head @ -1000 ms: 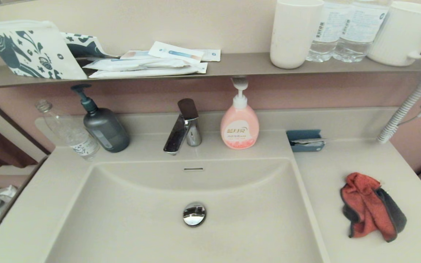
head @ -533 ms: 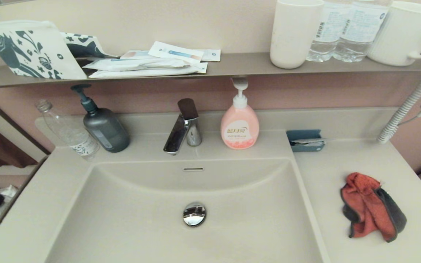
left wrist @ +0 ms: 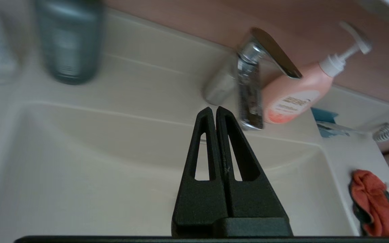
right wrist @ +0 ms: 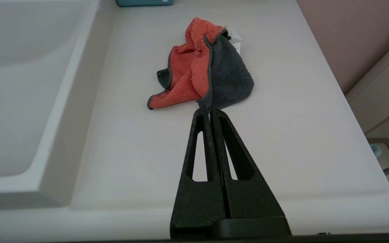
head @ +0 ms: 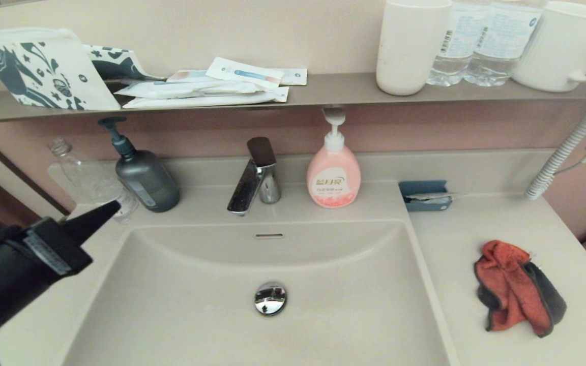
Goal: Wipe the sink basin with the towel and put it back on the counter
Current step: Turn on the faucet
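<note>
The beige sink basin (head: 196, 284) fills the middle, with its chrome drain plug (head: 270, 298) and overflow slot (head: 269, 235). The red-orange and dark grey towel (head: 514, 287) lies crumpled on the counter (head: 476, 229) to the basin's right. My left gripper (head: 112, 207) is shut and empty above the basin's left rim, pointing toward the faucet (left wrist: 252, 87). My right gripper (right wrist: 210, 109) is out of the head view; it is shut and empty, hanging near the counter's front edge with the towel (right wrist: 201, 71) just beyond its tips.
Behind the basin stand a clear bottle (head: 94, 183), a dark grey pump bottle (head: 143, 175), the faucet (head: 255, 178) and a pink soap bottle (head: 333, 175). A blue tray (head: 425, 195) sits at the counter's back. The shelf (head: 333, 89) above carries cups, bottles and packets.
My left arm has come up from the lower left into the head view, now over the basin's left rim. The towel has not moved.
</note>
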`<state>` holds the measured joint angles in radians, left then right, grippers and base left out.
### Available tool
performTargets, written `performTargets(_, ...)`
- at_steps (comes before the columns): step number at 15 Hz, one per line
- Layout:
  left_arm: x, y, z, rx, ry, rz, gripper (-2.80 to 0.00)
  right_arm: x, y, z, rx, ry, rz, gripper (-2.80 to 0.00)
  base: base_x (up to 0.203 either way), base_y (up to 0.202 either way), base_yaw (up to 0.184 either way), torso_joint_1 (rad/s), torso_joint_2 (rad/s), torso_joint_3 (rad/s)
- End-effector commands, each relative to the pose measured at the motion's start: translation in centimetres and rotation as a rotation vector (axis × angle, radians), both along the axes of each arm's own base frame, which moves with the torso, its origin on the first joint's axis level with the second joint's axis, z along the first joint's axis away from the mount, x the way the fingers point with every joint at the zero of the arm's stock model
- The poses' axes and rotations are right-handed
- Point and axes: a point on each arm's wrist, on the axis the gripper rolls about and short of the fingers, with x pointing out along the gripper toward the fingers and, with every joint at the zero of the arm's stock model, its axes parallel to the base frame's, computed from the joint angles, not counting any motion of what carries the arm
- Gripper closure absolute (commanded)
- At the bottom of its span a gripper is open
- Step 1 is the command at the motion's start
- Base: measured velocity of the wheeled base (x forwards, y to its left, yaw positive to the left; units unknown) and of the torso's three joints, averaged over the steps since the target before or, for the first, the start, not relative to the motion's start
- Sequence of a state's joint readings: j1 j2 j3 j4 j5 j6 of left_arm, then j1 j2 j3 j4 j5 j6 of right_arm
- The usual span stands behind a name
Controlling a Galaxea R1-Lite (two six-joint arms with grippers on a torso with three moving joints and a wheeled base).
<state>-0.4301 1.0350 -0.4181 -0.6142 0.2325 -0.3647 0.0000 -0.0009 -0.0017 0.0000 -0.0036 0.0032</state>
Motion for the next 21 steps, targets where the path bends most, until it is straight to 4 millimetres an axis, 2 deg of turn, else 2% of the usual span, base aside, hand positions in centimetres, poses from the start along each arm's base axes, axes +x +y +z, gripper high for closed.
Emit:
performTargets(1,2.2,-2.8,-1.4,0.034,0.057,0.001,0.0,0.0,0.0,0.0,0.0,0.001,0.0,0.0,0.0,0.0,0.0,0.0,0.0,0.0)
performTargets(4,4.7,-5.6,-2.7,0.076,0.014,0.028,0.0,0.0,0.0,0.0,0.0,0.001,0.001,0.0,0.0,0.0,0.0,0.0,0.0,0.0)
performTargets(7,6.6,-7.1,-3.7,0.121,-0.021,0.048,0.0,0.0,0.0,0.0,0.0,0.001,0.0,0.0,0.0,0.0,0.0,0.0,0.0,0.0)
performTargets(10,9.0,-8.4,-4.7,0.168,-0.028,0.143,0.0,0.0,0.0,0.0,0.0,0.001,0.0,0.0,0.0,0.0,0.0,0.0,0.0,0.0)
performTargets(13,10.7,-9.5,-4.5,0.193,-0.068,0.171,0.0,0.0,0.0,0.0,0.0,0.001,0.001,0.0,0.0,0.0,0.0,0.0,0.0,0.0)
performTargets(16,12.0,-9.7,-3.8,0.206,-0.097,0.193,0.0,0.0,0.0,0.0,0.0,0.001,0.001,0.0,0.0,0.0,0.0,0.0,0.0,0.0)
performTargets(21,13.2,-12.0,-2.7,0.206,-0.138,0.213,0.0,0.0,0.0,0.0,0.0,0.001,-0.001,0.0,0.0,0.0,0.0,0.0,0.0,0.0)
